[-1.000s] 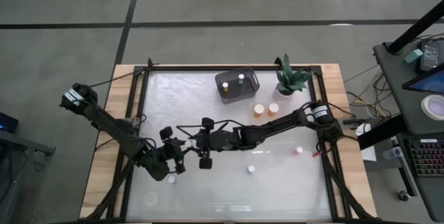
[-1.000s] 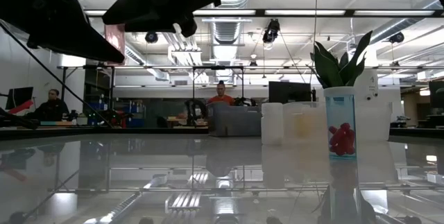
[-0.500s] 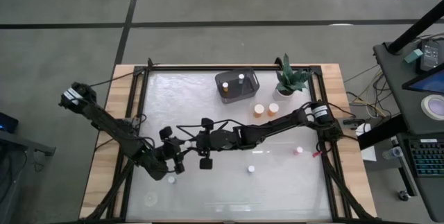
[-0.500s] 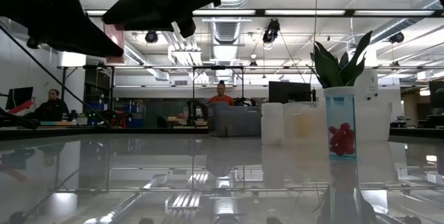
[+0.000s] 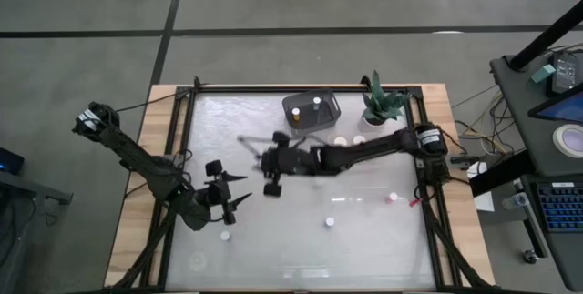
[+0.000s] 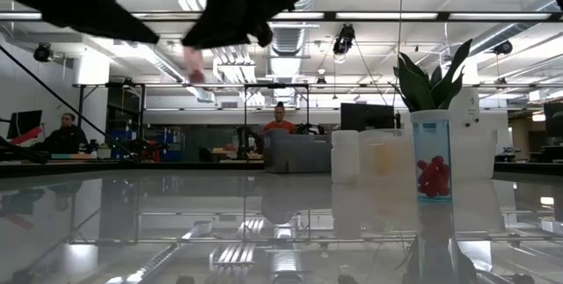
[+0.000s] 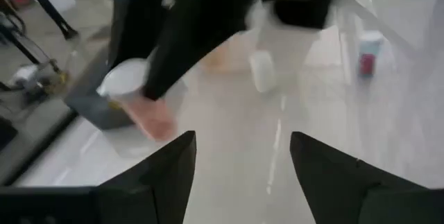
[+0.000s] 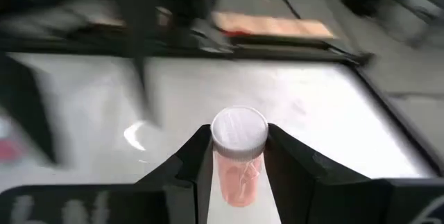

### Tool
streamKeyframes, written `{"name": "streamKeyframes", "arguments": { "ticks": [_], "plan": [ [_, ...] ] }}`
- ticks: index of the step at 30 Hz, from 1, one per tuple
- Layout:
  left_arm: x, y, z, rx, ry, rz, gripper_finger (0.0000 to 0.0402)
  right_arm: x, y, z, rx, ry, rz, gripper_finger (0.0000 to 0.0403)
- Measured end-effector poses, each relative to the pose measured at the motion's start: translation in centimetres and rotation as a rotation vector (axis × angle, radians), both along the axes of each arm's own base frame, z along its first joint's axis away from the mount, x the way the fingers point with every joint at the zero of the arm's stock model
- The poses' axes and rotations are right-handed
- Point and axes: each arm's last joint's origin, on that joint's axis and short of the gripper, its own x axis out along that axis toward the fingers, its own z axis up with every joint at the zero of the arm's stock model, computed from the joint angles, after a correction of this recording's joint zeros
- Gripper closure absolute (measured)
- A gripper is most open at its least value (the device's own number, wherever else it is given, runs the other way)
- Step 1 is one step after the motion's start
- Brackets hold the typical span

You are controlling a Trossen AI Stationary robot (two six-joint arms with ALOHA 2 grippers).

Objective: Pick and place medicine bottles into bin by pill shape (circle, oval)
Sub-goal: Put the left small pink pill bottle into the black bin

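An orange medicine bottle [image 8: 238, 163] with a white cap is up in the air over the table's middle, with my right gripper [image 8: 238, 156] shut on it; the left wrist view shows it as well [image 7: 136, 98]. My left gripper [image 7: 243, 165] stands open and empty, nearer the table's front left [image 5: 239, 194]. More medicine bottles stand on the table: small ones [image 5: 225, 236] [image 5: 330, 223] [image 5: 392, 197] and two orange ones [image 5: 340, 141]. The dark bin [image 5: 311, 110] at the far edge holds a few bottles. My right gripper pinches the orange bottle by its white cap [image 8: 238, 132] between its two fingers [image 8: 198, 156], one on each side. The bottle is lifted clear of the table, cap uppermost and somewhat tilted.
A green potted plant [image 5: 383, 103] stands right of the bin. In the low view a clear bottle with red pills [image 6: 431, 170] stands close by on the right. People sit in the room beyond the table.
My left gripper has opened, let go of the orange bottle and risen a little. My right gripper, with the bottle between its fingers, has gone up and toward the far edge, away from my left gripper.
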Motion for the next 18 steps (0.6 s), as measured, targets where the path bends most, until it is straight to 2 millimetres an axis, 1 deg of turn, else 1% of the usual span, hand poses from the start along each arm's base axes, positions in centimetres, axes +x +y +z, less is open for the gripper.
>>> {"name": "streamKeyframes", "arguments": {
  "ticks": [6,11,18],
  "plan": [
    [-0.8,1.0,1.6,0.087,-0.052,0.039,0.0183,-0.7,-4.3,0.8,0.001,0.030,-0.088,0.0298],
    [-1.1,1.7,3.4,0.166,-0.086,0.051,0.0182,-1.4,-8.9,0.3,-0.003,0.081,-0.229,0.0298],
    [-1.0,3.0,6.5,0.329,-0.163,0.053,0.0182,-3.2,-14.7,-0.7,0.030,0.161,-0.464,0.0298]
  ]
}}
